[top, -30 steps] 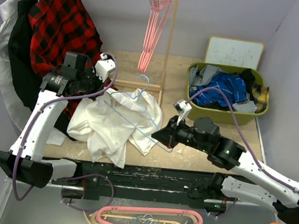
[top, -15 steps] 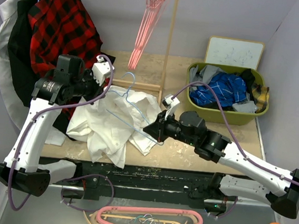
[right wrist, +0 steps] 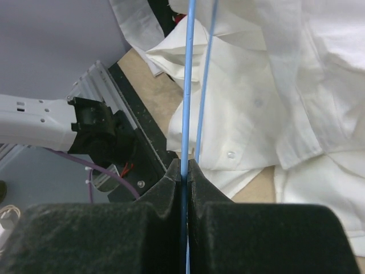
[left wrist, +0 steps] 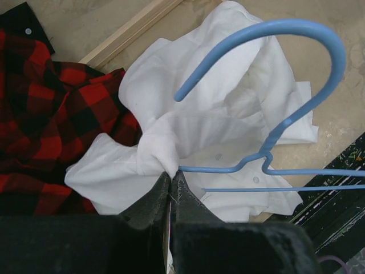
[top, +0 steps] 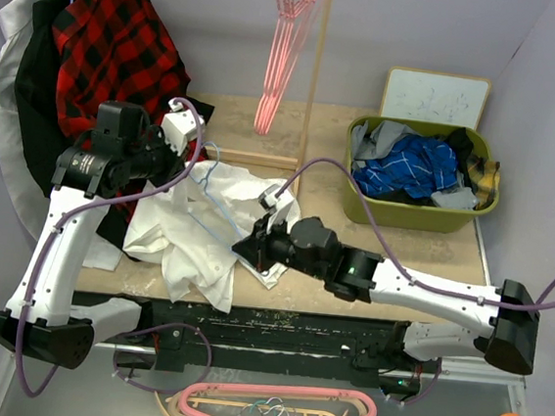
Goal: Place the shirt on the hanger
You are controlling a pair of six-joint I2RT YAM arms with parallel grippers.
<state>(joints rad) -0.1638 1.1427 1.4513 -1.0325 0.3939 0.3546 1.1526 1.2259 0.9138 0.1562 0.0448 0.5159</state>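
Shirt: the white shirt (top: 210, 241) lies crumpled on the table (top: 323, 299), in the middle-left of the top view, between the two arms.
Hanger: the light-blue hanger (right wrist: 189, 74) lies tilted across the shirt. Its hook points to the top of the frame.
Left gripper: the left gripper (left wrist: 171, 178) is pinched tight on a bunched fold of the shirt. One hanger wire runs right up to its fingertips, and I cannot tell if that wire is nipped too.
Right gripper: the right gripper (right wrist: 184, 171) is squeezed tight on a thin straight wire of the hanger, just below the middle of the top view, over the shirt's lower edge.
Plaid shirt: a red-and-black plaid shirt (top: 116, 45) hangs in the upper left and touches the white shirt's left side.
Pink hangers: thin pink hangers (top: 280, 61) hang from the rail at the top middle.
Basket: a green basket (top: 419, 220) sits at the right, full of clothes, with a blue checked one (top: 409, 167) on top.
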